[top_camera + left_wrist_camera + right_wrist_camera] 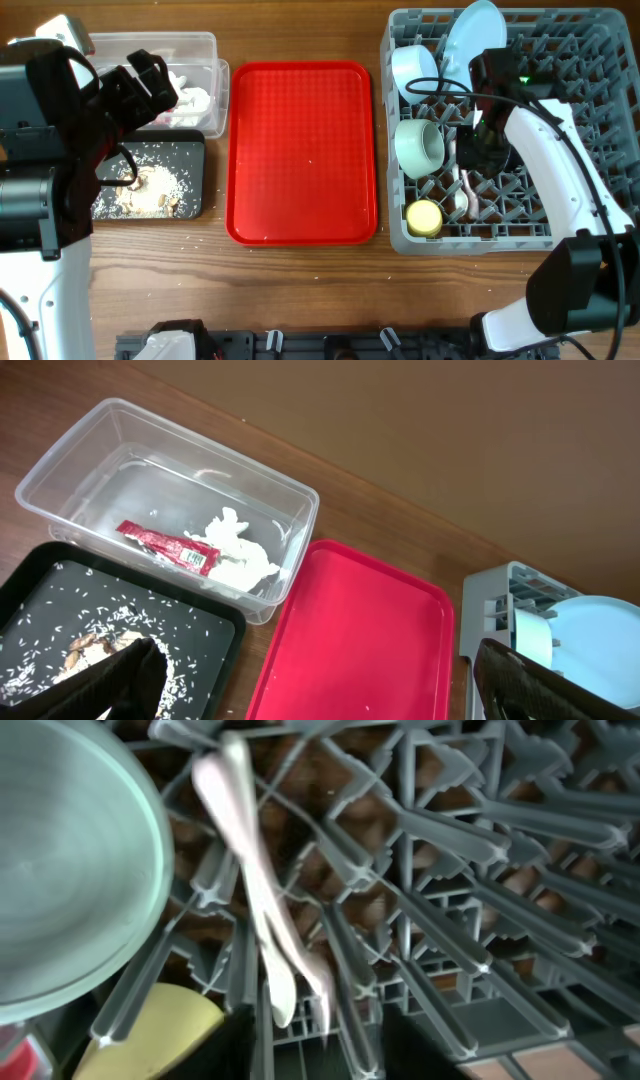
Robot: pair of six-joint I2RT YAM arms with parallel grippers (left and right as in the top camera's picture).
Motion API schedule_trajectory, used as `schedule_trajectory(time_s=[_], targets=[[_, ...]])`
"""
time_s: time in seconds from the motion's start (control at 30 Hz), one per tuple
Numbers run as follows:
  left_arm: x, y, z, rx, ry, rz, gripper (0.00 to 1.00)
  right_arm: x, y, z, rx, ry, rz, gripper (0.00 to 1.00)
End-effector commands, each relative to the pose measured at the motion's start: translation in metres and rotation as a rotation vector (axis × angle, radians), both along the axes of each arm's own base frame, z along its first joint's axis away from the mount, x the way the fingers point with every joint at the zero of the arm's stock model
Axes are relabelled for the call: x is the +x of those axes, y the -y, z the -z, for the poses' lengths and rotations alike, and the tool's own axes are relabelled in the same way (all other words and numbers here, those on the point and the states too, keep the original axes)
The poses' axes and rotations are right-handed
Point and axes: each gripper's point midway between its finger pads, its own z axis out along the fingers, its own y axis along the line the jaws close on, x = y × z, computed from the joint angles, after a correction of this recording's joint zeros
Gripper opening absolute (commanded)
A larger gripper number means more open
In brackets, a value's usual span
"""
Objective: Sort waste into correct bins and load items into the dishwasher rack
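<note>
The grey dishwasher rack [570,232] holds a pale blue plate [475,33], a pale blue bowl [413,65], a mint green bowl [419,145] and a yellow cup [424,217]. A white spoon and fork [258,905] lie across its pegs. My right gripper [330,1058] hangs just above their ends, open and touching neither. In the clear tub [70,455] lie a red wrapper [165,547] and crumpled tissue [238,552]. Rice scraps [95,642] cover the black tray [215,622]. My left gripper [330,700] is open and empty above the tub and the black tray.
A flat red serving tray [302,150] lies between the bins and the rack [495,610]. A few loose rice grains dot the wood beside the black tray [195,150]. The right arm reaches over the rack's right half.
</note>
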Motion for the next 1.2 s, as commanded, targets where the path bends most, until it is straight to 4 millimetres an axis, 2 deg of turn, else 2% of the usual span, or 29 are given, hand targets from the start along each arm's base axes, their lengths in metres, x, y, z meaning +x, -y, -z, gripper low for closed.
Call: schedule_trajectory(time_s=[0.0,0.07,0.17,0.2,0.23,0.27,0.3,0.4,0.5,0.6,0.73,0.87,1.17], targets=[[0.001,-0.004,-0.005,0.018,0.014,-0.009,1.00,0.010,-0.008,-0.011,0.047,0.033,-0.008,0.45],[0.001,-0.004,-0.005,0.018,0.014,-0.009,1.00,0.016,-0.011,-0.023,0.061,0.057,-0.014,0.45],[0.001,-0.004,-0.005,0.018,0.014,-0.009,1.00,0.027,-0.031,-0.051,0.169,0.121,-0.077,0.48],[0.001,-0.004,-0.005,0.018,0.014,-0.009,1.00,0.031,-0.038,-0.062,0.205,0.148,-0.095,0.56],[0.001,-0.004,-0.005,0.018,0.014,-0.009,1.00,0.035,-0.044,-0.076,0.243,0.182,-0.118,0.73],[0.001,-0.004,-0.006,0.018,0.015,-0.009,1.00,0.039,-0.050,-0.086,0.273,0.212,-0.137,0.80],[0.001,-0.004,-0.005,0.018,0.014,-0.009,1.00,0.042,-0.058,-0.100,0.313,0.252,-0.168,0.98],[0.001,-0.004,-0.005,0.018,0.014,-0.009,1.00,0.043,-0.079,-0.143,0.408,0.376,-0.242,1.00],[0.001,-0.004,-0.005,0.018,0.014,-0.009,1.00,0.038,-0.081,-0.172,0.421,0.462,-0.251,0.99],[0.001,-0.004,-0.005,0.018,0.014,-0.009,1.00,0.027,-0.080,-0.200,0.447,0.553,-0.180,1.00],[0.001,-0.004,-0.005,0.018,0.014,-0.009,1.00,0.019,-0.077,-0.211,0.452,0.583,-0.130,1.00],[0.001,-0.004,-0.005,0.018,0.014,-0.009,1.00,0.014,-0.076,-0.207,0.446,0.558,-0.122,1.00],[0.001,-0.004,-0.005,0.018,0.014,-0.009,1.00,0.016,-0.072,-0.207,0.424,0.566,-0.116,1.00]])
